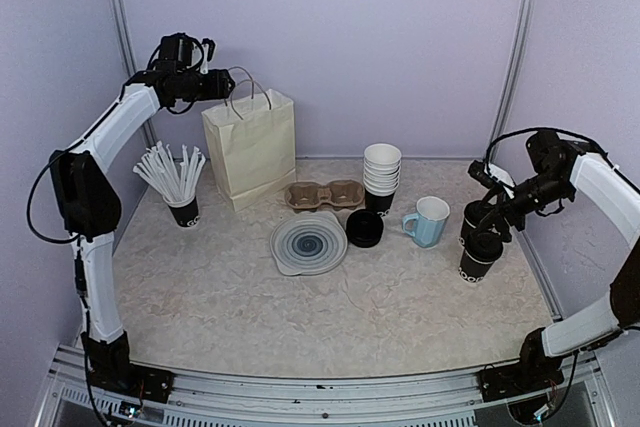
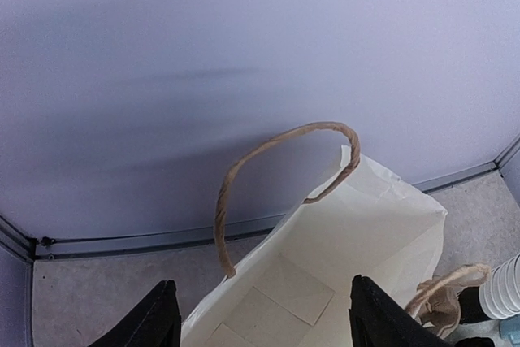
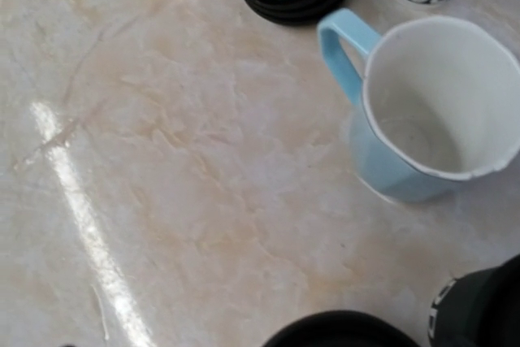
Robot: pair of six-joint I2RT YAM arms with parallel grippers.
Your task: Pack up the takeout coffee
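Note:
The takeout coffee (image 1: 479, 261), a black lidded cup with white lettering, stands at the table's right. A second black cup (image 1: 474, 217) stands just behind it. My right gripper (image 1: 492, 219) hovers right above these cups, dark against them. Its fingers do not show in the right wrist view, where a round black shape (image 3: 341, 332) fills the bottom edge and a lettered black cup (image 3: 479, 306) sits at the lower right. My left gripper (image 1: 215, 83) is open and empty, held over the mouth of the cream paper bag (image 1: 250, 147). The left wrist view shows it (image 2: 266, 318) above the bag's inside (image 2: 357, 233).
A blue mug (image 1: 428, 222) stands left of the coffee, also in the right wrist view (image 3: 431, 111). Further left are a stack of black lids (image 1: 364, 228), a swirl plate (image 1: 308, 243), a cardboard cup carrier (image 1: 324, 195), stacked cups (image 1: 381, 172) and a cup of white sticks (image 1: 183, 209).

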